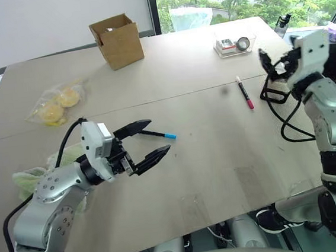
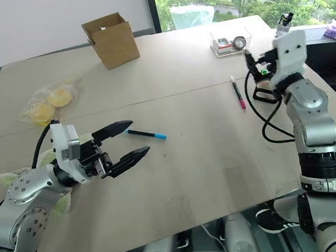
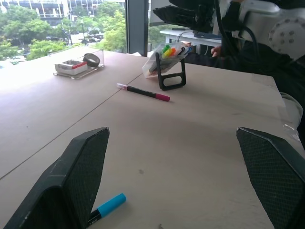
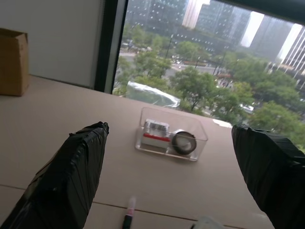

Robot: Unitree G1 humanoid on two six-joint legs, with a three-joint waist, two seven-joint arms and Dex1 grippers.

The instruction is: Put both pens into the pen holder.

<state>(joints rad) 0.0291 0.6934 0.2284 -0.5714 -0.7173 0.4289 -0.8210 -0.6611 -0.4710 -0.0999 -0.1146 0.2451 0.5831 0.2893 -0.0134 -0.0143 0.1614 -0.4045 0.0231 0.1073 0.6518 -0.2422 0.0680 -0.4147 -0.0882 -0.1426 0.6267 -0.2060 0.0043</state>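
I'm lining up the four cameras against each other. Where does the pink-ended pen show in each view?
Left eye view: pink-ended pen lies right of centre, near the pen holder.
Right eye view: pen, right of centre.
Left wrist view: pen, upper middle, beside the holder.
Right wrist view: only its tip at the bottom edge.
Shared landmark: the clear tray beyond the pen.
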